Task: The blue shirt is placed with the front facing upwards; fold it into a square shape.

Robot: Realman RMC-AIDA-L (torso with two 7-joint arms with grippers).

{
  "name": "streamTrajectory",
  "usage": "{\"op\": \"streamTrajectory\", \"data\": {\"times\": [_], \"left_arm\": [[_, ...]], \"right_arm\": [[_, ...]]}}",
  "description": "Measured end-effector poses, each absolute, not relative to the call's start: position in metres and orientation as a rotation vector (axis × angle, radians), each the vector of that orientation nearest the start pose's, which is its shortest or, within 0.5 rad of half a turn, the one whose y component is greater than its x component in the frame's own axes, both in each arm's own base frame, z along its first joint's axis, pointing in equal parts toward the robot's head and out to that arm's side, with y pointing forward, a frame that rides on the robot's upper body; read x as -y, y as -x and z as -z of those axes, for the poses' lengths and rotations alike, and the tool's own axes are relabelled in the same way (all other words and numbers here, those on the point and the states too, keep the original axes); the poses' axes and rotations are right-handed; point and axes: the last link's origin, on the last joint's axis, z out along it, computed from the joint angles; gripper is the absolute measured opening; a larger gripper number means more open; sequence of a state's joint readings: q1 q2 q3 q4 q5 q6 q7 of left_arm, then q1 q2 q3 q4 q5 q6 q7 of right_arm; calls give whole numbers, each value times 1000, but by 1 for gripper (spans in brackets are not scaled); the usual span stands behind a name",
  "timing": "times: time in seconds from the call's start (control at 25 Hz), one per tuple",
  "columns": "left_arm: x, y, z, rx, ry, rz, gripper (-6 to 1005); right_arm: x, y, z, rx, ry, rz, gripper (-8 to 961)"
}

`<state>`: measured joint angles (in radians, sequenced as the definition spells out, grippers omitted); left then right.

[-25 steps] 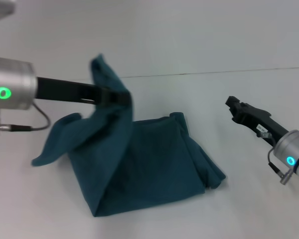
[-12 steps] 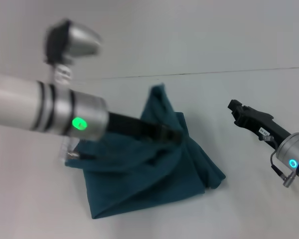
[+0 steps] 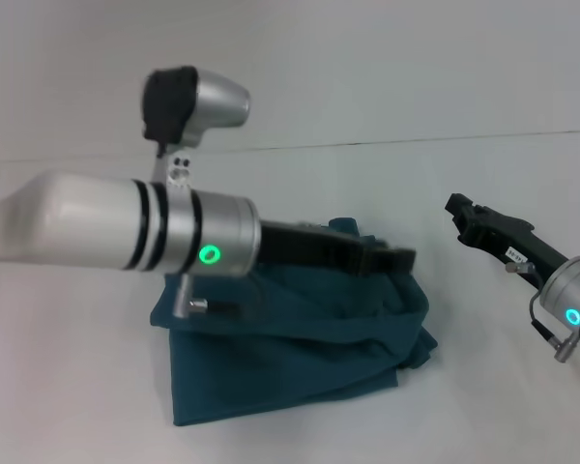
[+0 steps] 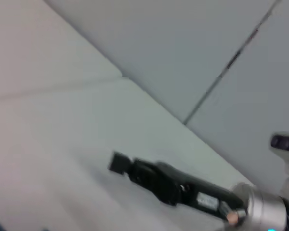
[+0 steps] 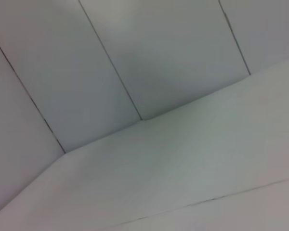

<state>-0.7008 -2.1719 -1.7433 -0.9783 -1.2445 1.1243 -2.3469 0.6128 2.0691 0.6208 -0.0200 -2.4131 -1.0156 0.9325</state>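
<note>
The blue shirt lies bunched and part-folded on the white table in the head view; its print and neck are hidden. My left arm reaches across it from the left. The left gripper is opening and letting go of a fold of the shirt over the shirt's right edge, with the cloth draped under the arm. My right gripper hovers empty to the right of the shirt, apart from it, fingers together. It also shows in the left wrist view. The right wrist view shows only table and wall.
The white table extends around the shirt on all sides. Its far edge meets a grey panelled wall. The thick left forearm covers the shirt's left part.
My left gripper has swept from the left to the right with the shirt's fold, laying it over the rest of the shirt and lowering. The right arm has barely moved.
</note>
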Motion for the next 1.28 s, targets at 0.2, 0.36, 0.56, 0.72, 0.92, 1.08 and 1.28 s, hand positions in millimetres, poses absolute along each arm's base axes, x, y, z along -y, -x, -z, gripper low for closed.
{"op": "streamTrajectory", "data": {"times": [0.2,0.36,0.56,0.72,0.92,1.08,1.28], "left_arm": [[-374,107,45,803,2641,744,406],[-360,127,12,565,2469,987,567],[-337,175,-9,498,2313,1150,757],[-311,213,-16,465,2219,1260,863],[-289,245,-19,462,2117,1309,952],[-281,261,-20,487,2106,1252,968],[-273,281,-27,538,2113,1156,969]], "right_arm": [[-358,-315,19,-1010,1822,-982,30],[-359,-320,-12,-983,1846,-1025,31],[-370,-300,-44,-878,2102,-998,34],[-391,-264,-59,-817,2356,-858,39],[-421,-188,-58,-696,2652,-418,127],[-423,-123,-34,-574,2799,-46,198],[-417,-75,6,-501,2823,254,380]]}}
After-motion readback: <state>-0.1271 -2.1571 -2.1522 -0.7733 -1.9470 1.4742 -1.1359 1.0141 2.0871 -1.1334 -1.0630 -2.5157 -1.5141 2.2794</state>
